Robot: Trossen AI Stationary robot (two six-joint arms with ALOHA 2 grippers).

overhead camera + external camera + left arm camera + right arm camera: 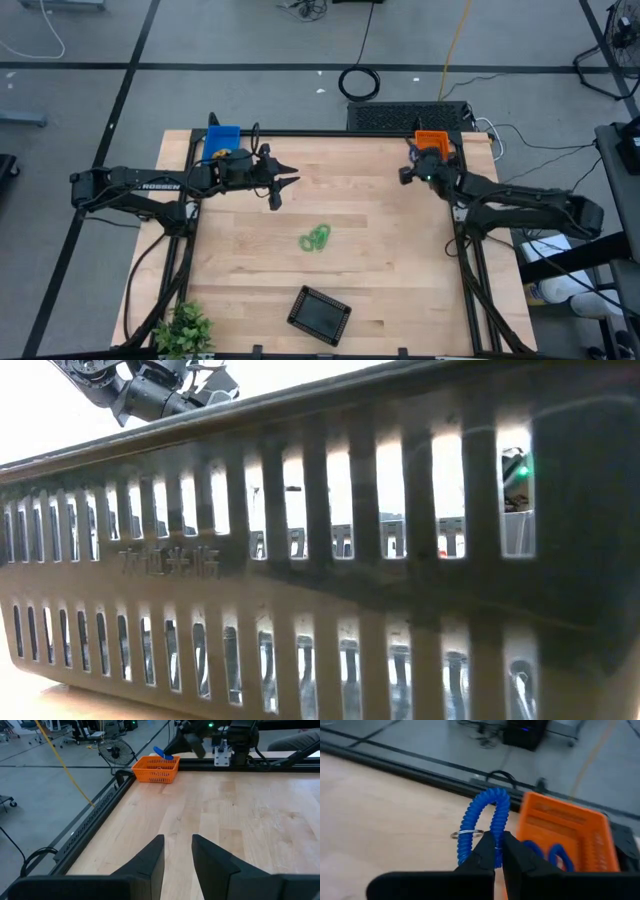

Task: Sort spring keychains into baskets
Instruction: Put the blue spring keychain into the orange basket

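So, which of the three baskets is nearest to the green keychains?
The black basket, alone at the table's front edge; the blue basket and orange basket sit in the far corners.

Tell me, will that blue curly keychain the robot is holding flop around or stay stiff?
Probably floppy: the blue spring keychain sticks out in a bent loop from the right gripper, pinched at one spot. It looks light, since thin fingertips carry it. Its coils would likely stretch and bounce, and its metal ring may dangle.
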